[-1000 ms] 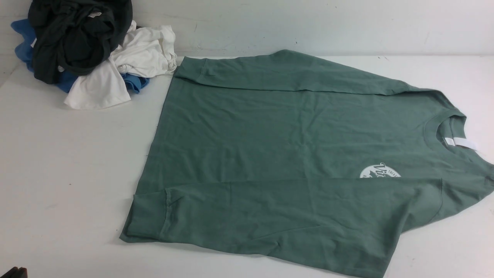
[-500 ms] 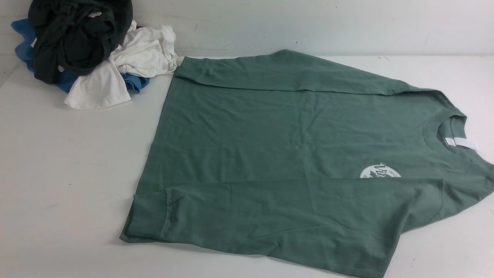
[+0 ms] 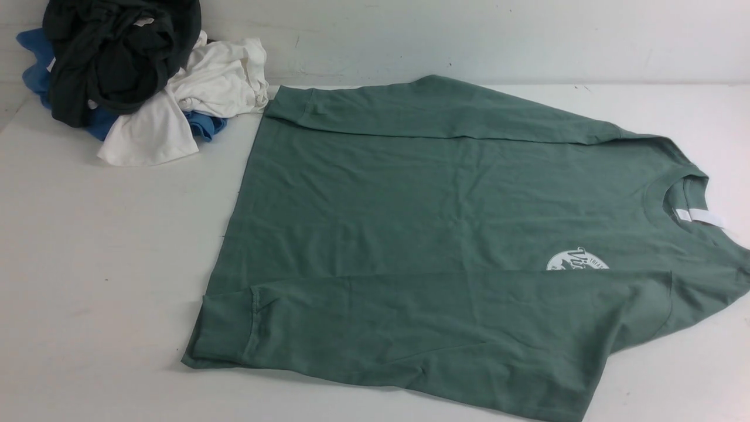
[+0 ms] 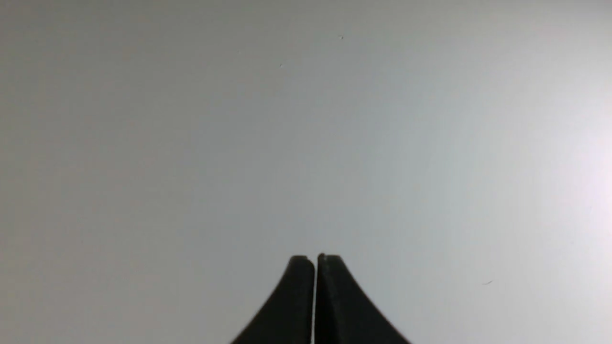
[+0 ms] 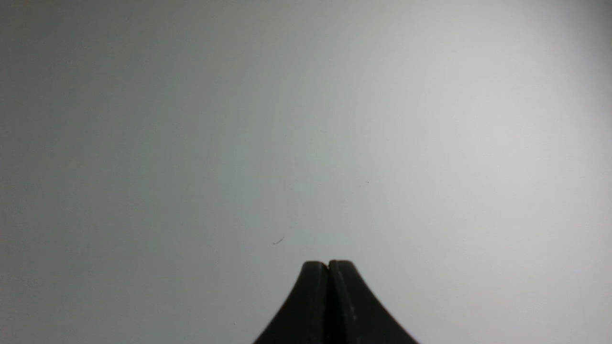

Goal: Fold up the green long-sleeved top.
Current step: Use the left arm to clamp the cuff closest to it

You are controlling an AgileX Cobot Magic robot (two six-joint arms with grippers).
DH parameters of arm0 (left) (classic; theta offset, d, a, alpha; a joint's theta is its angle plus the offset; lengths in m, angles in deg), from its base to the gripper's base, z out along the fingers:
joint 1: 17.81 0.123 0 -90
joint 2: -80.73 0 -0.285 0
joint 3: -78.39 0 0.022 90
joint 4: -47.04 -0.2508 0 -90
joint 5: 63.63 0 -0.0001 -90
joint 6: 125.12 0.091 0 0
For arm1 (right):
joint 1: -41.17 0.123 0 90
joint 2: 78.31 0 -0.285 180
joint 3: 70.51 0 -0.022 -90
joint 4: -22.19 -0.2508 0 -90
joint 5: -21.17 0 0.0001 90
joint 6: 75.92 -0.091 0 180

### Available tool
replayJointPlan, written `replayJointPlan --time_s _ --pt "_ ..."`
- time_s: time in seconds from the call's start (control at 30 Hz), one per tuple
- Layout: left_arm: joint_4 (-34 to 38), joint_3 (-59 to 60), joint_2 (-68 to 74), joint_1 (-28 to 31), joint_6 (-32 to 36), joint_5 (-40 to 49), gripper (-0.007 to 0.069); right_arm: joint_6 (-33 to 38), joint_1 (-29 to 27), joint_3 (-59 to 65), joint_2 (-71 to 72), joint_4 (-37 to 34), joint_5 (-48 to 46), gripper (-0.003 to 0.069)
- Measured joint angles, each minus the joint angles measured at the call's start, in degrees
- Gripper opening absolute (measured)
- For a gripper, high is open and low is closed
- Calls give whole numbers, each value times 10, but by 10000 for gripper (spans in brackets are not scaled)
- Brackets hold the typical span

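Observation:
The green long-sleeved top (image 3: 422, 223) lies flat on the white table (image 3: 105, 281), its collar and white neck label (image 3: 700, 217) to the right and its hem to the left. Both sleeves are folded in over the body: the far sleeve (image 3: 445, 111) along the back edge, the near sleeve (image 3: 410, 316) along the front, half covering the round white chest print (image 3: 577, 259). Neither gripper shows in the front view. My left gripper (image 4: 315, 258) is shut with nothing in it facing the bare white wall. My right gripper (image 5: 328, 263) is likewise shut and holds nothing.
A heap of other garments sits at the back left against the wall: a black one (image 3: 117, 53) on top, a white one (image 3: 193, 94) and a blue one (image 3: 35, 64) beneath. The top's right shoulder reaches the picture's right edge.
A dark bit of the left arm at the bottom left corner one second ago has gone out of the front view. The top has not moved.

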Motion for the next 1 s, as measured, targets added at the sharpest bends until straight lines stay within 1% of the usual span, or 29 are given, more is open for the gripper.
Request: replayJointPlan --time_s 0.03,0.1,0.2,0.3,0.47,0.5,0.53,0.6,0.67,0.73,0.77,0.8,0.83,0.9,0.97,1.0 --pt "0 0 0 0 -22 1 -7 -9 0 0 0 0 16 -14" --pt "0 -3 0 0 -42 11 -7 -12 0 0 0 -1 17 -14" --pt "0 -31 4 0 -45 44 -7 -13 0 -28 -13 -1 -24 -14" --pt "1 -78 41 0 -20 69 -7 9 0 -110 -75 5 -95 -14" --pt "10 -150 163 0 45 81 -7 72 0 -249 -222 26 -212 -13" --pt "14 -169 209 0 57 84 -7 79 0 -271 -273 27 -237 -13" --pt "15 -174 222 0 60 89 -7 80 0 -281 -294 27 -249 -13" --pt "14 -204 285 0 64 130 -7 81 7 -312 -362 27 -303 -13" --pt "-3 -244 347 0 61 213 -7 83 30 -346 -424 27 -391 -13" --pt "-23 -289 393 -5 43 337 -7 90 58 -374 -485 27 -493 -11" --pt "-29 -294 403 -7 41 351 -7 92 62 -376 -485 27 -493 -11" --pt "-42 -333 442 -19 30 459 -7 108 91 -397 -540 23 -584 -11" --pt "-46 -357 468 -28 28 522 -7 120 109 -407 -572 17 -627 -11" --pt "-47 -394 521 -49 29 619 -7 143 141 -419 -626 2 -677 -11" --pt "-42 -432 577 -71 38 701 -7 175 165 -429 -689 -27 -697 -11" --pt "-37 -444 600 -82 44 723 -7 182 173 -434 -706 -38 -700 -11"
